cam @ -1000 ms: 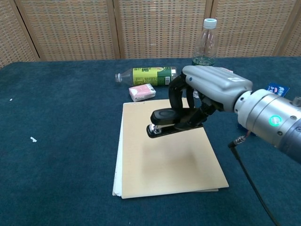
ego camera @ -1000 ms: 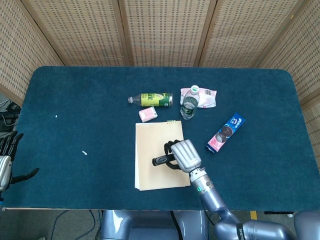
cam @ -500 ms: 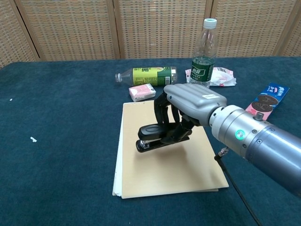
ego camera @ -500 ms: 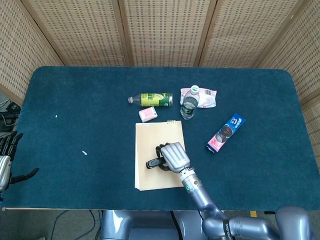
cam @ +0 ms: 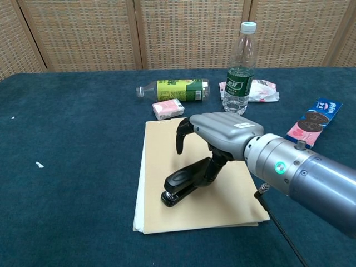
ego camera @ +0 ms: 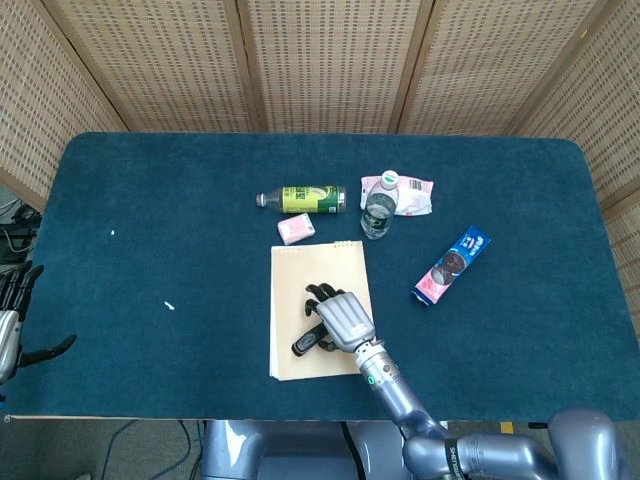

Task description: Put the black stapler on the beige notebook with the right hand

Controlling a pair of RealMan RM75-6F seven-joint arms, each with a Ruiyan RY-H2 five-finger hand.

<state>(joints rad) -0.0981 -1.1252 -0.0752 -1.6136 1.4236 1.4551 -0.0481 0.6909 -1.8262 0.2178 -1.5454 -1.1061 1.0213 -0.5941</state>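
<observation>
Black stapler (cam: 183, 185) lies on beige notebook (cam: 167, 144), lower centre of chest view, front end on the paper. Right hand (cam: 222, 130) arched over it, fingers spread; thumb side near stapler's rear, can't tell if touching. Left hand (ego camera: 12, 320) at far lower-left edge in head view, fingers apart, holding nothing.

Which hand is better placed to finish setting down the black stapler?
Right hand: it is over the beige notebook at the black stapler; the left hand is held up out past the table's left edge.
</observation>
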